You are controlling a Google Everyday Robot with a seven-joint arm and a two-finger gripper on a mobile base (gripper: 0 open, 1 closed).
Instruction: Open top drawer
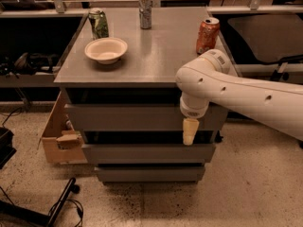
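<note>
Camera view looks down on a grey cabinet w/ three drawer fronts stacked below its tabletop (pixel 156 60). Top drawer (pixel 128 117) sits directly under the tabletop edge, a dark gap above it and another below; its flat front has no handle and looks the widest of the three. Middle drawer front (pixel 142 152) and bottom drawer front (pixel 149 174) sit below it, each looking narrower.

White robot arm (pixel 246 96) comes in from the right, its rounded elbow at the cabinet's front right corner. Tool (pixel 190 135) hangs straight down from the wrist, cream-coloured tip pointing at the floor, in front of the top drawer's right end and reaching over the gap beneath it. The tool is apart; can't tell whether it touches the front.

On the tabletop: white bowl (pixel 106 49) front left, green can (pixel 98 23) behind it, silver can (pixel 146 11) at the back centre, orange can (pixel 208 35) to the right, just behind the arm. Cardboard box (pixel 59 136) stands on the floor against the cabinet's left side
</note>
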